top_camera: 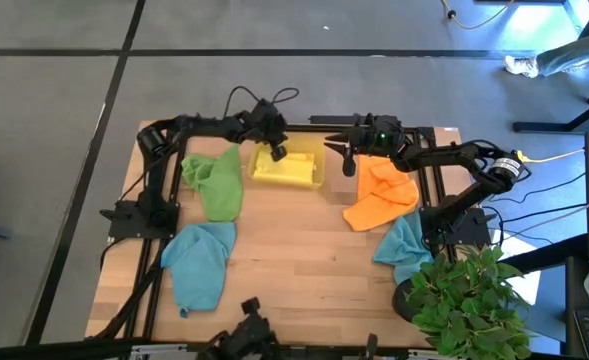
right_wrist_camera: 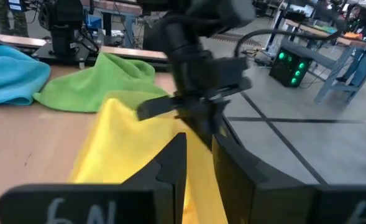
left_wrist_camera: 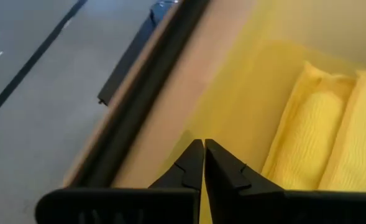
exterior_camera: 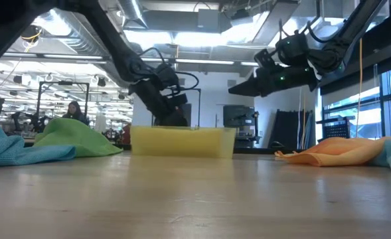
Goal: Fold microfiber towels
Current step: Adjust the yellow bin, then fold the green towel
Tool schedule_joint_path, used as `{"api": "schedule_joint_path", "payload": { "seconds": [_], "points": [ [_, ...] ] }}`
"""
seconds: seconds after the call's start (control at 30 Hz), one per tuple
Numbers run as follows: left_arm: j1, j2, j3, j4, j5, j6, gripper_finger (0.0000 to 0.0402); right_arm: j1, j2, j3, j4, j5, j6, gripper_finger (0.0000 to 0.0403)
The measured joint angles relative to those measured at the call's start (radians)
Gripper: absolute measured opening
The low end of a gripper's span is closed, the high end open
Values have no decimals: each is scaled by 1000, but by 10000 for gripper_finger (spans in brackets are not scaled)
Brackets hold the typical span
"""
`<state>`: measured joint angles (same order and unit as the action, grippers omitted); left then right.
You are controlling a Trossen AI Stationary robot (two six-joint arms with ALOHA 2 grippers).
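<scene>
— Dark fingers (left_wrist_camera: 192, 165) of the left gripper (top_camera: 277, 152): pressed together, tip to tip, nothing between.

— And around them?

— Down inside the translucent yellow tray (top_camera: 319, 172), near the middle of its twelve o'clock side. Just beside the yellow towel (left_wrist_camera: 307, 143), folded into soft ridges on the tray floor. Not touching it, as far as can be told.

— Right side?

— Right gripper (top_camera: 347, 165) up in the air at three o'clock of the tray, clear of the bench (top_camera: 294, 250). Narrow gap between its fingers (right_wrist_camera: 170, 165), empty.

— Farther out?

— Tray at twelve o'clock on the bench. Green towel (top_camera: 219, 180) crumpled at ten o'clock, just beside the tray. Orange towel (top_camera: 379, 195) rumpled at two o'clock, below the right arm. First teal towel (top_camera: 199, 260) in a loose heap at seven o'clock, touching the green one's lower end. Second teal towel (top_camera: 406, 245) at four o'clock, tucked under the orange one's edge and partly behind a leafy potted plant (top_camera: 469, 295) at five o'clock.
</scene>
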<state>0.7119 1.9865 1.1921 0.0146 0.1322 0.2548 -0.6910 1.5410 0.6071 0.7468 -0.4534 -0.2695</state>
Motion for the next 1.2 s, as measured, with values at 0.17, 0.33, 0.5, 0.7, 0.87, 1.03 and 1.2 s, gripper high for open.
{"api": "schedule_joint_path", "payload": {
  "seconds": [0.17, 0.33, 0.5, 0.7, 0.87, 1.03, 1.2],
  "points": [
    [4, 23, 57, -2, -66, -59, 1, 0, 0, 0, -24, 0, 0, 80],
    [4, 17, 99, -6, -105, -83, 5, 0, 0, 0, -17, 51, 4, 80],
    [4, -80, 148, -63, -7, -65, 1, 0, -19, 0, -9, 60, 30, 80],
    [-34, -312, 95, -162, 279, -30, 2, 2, -89, 0, -101, 58, 27, 80],
    [-138, -453, -119, -59, 295, -36, 2, 19, -125, -34, -127, 35, 27, 80],
    [-249, -580, -405, 325, 243, -131, 2, 67, -126, -74, -115, 34, 31, 80],
    [-342, -632, -628, 652, 192, -201, 1, 126, -125, -92, -134, 34, 42, 80]
  ]
}}
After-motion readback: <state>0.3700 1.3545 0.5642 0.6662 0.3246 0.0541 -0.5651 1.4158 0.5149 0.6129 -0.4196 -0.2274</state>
